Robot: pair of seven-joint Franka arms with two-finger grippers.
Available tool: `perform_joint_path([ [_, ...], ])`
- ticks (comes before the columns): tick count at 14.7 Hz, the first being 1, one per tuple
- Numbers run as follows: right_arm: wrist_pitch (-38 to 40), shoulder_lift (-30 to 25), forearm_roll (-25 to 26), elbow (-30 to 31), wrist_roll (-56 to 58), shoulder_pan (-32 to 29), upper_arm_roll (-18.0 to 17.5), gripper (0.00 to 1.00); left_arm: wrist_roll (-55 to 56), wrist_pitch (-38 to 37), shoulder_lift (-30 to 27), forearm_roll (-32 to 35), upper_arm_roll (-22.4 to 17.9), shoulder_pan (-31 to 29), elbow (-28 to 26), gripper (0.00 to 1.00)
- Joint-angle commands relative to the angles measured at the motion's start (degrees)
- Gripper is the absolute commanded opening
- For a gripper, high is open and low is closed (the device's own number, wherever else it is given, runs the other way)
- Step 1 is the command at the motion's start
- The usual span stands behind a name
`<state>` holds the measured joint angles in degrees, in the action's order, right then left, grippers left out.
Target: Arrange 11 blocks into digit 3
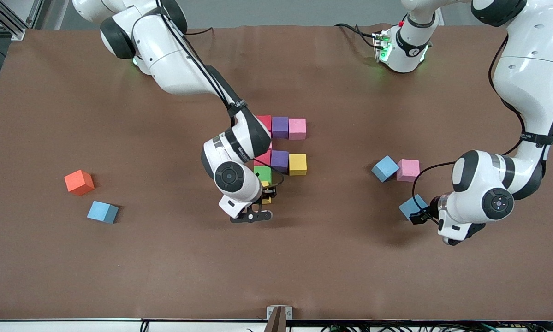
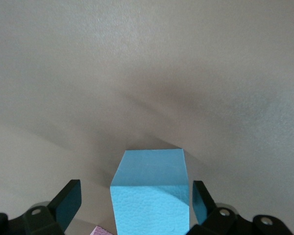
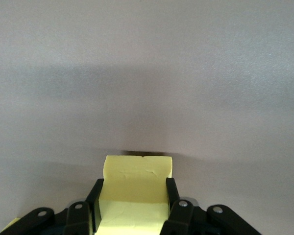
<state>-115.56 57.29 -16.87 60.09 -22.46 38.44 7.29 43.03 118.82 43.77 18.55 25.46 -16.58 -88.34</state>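
An orange cube (image 1: 79, 182) sits on the brown table (image 1: 165, 267) at the middle left of my front view; the nearest thing to it is a blue cube (image 1: 103, 212) just below, not touching.

Glossy white arms (image 1: 179, 69) with black joint bands, black cables, green lights, black jaws.

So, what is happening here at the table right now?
Two arms are laying out colored blocks. The right gripper is shut on a yellow block, just nearer the camera than the green block of the cluster. The left gripper is open around a light blue block at its end of the table, not yet gripping it.
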Motion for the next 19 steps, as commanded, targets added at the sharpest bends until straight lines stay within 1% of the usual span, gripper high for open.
perform_joint_path([
  [1, 0.7, 0.6, -0.7, -1.0, -0.9, 0.9, 1.0, 0.25, -0.4, -0.3, -0.7, -0.9, 0.3, -0.3, -1.1, 1.00],
  [7, 1.4, 0.6, -0.6, -1.0, -0.9, 1.0, 1.0, 0.25, -0.6, 0.5, 0.4, -0.9, 0.4, -0.1, -0.8, 1.00],
  [8, 1.4, 0.6, -0.6, -1.0, -0.9, 1.0, 1.0, 0.26, -0.4, 1.1, 1.0, -0.9, 0.4, 0.0, -0.8, 0.98],
  [10, 1.5, 0.6, -0.6, -1.0, -0.9, 1.0, 1.0, 0.26, -0.4, 2.2, 1.4, -0.9, 0.3, 0.0, -0.7, 0.91],
  [11, 1.4, 0.6, -0.6, -1.0, -0.9, 1.0, 1.0, 0.27, -0.4, 2.2, 1.5, -0.9, 0.3, 0.1, -0.6, 0.85],
  [12, 1.4, 0.6, -0.6, -1.0, -0.9, 1.0, 1.0, 0.31, -0.5, 2.2, 1.7, -0.8, 0.4, 0.2, -0.3, 0.78],
  [13, 1.2, 0.6, -0.6, -1.0, -0.9, 1.0, 1.0, 0.59, -0.5, 2.2, 1.8, -0.8, 0.3, 0.4, -0.3, 0.73],
  [14, 1.1, 0.6, -0.5, -1.0, -0.9, 1.2, 1.0, 1.00, -0.5, 2.2, 1.8, -0.8, 0.3, 0.5, -0.3, 0.70],
  [15, 1.0, 0.6, -0.6, -1.0, -0.9, 1.5, 1.2, 1.00, -0.5, 2.2, 2.1, -0.8, 0.3, 0.6, -0.3, 0.65],
  [16, 1.0, 0.6, -0.6, -1.0, -1.0, 1.9, 1.7, 1.00, -0.5, 2.2, 2.1, -0.8, 0.4, 0.6, 0.3, 0.57],
  [18, 0.9, 0.6, -0.6, -1.0, -1.0, 2.3, 1.9, 1.00, -0.5, 2.1, 1.9, -0.8, 0.5, 0.7, 2.0, 0.35],
  [19, 0.8, 0.6, -0.6, -1.0, -1.1, 2.3, 1.9, 1.00, -0.4, 1.8, 1.6, -0.8, 0.7, 0.8, 2.6, 0.27],
])
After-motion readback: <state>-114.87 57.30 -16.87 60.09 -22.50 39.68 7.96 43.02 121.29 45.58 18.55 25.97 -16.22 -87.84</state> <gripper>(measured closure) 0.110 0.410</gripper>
